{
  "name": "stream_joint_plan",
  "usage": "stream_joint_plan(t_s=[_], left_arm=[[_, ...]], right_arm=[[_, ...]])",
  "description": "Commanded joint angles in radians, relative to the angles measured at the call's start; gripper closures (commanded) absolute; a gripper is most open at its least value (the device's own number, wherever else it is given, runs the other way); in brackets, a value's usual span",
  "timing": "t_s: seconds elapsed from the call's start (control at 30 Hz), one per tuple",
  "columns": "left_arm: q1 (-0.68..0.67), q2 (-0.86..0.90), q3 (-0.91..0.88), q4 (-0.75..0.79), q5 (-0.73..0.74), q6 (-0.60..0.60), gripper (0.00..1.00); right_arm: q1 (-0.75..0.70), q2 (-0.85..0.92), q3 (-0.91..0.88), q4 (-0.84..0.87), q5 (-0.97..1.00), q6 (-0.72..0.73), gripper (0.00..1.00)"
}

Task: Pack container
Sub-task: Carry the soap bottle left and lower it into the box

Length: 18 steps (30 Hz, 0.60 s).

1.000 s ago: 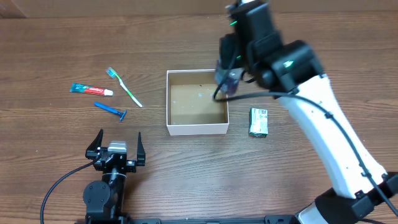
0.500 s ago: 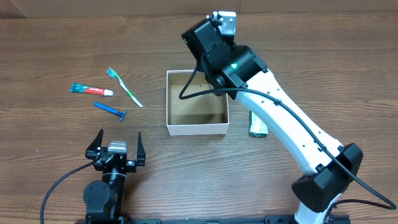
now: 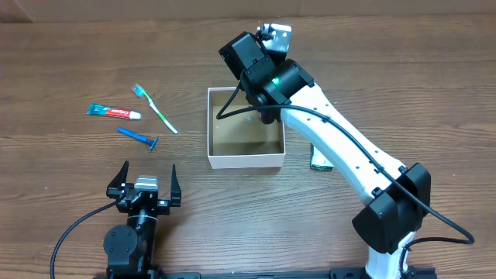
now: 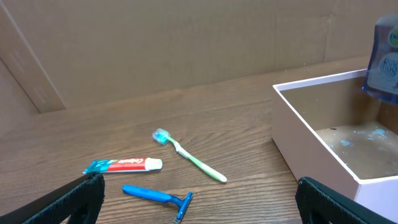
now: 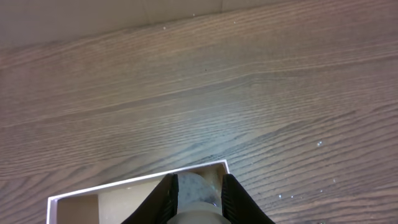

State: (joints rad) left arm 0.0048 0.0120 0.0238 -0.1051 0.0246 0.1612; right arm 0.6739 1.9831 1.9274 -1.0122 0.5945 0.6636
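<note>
The container (image 3: pixel 246 161), a shallow white-walled box with a brown floor, sits mid-table; it also shows in the left wrist view (image 4: pixel 311 146) and the right wrist view (image 5: pixel 124 185). My right gripper (image 5: pixel 198 183) is shut on a small blue-labelled bottle (image 4: pixel 385 59) and holds it above the container's far part. From overhead the right wrist (image 3: pixel 256 66) hides the jaws and bottle. My left gripper (image 3: pixel 146 177) is open and empty near the front edge, left of the container; its fingers frame the left wrist view (image 4: pixel 199 214).
Left of the container lie a toothpaste tube (image 3: pixel 114 112), a green toothbrush (image 3: pixel 155 108) and a blue razor (image 3: pixel 138 137). A green packet (image 3: pixel 322 160) lies right of the container, partly under the right arm.
My right arm has moved down and slightly left over the container's far part, still carrying the bottle. The left arm has not moved.
</note>
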Motion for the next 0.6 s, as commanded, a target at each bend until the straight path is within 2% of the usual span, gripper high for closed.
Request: stream_joint_plan(t_s=[0.0,0.57], left_arm=[[0.008,-0.008,-0.006,0.002,-0.006,0.015,0.00],[0.008,-0.008,-0.006,0.002,-0.006,0.015,0.00]], right_arm=[[-0.001,0.006,0.013,0.016,0.060,0.023,0.76],[-0.014,0.108,-0.011,0.075,0.078,0.026,0.76]])
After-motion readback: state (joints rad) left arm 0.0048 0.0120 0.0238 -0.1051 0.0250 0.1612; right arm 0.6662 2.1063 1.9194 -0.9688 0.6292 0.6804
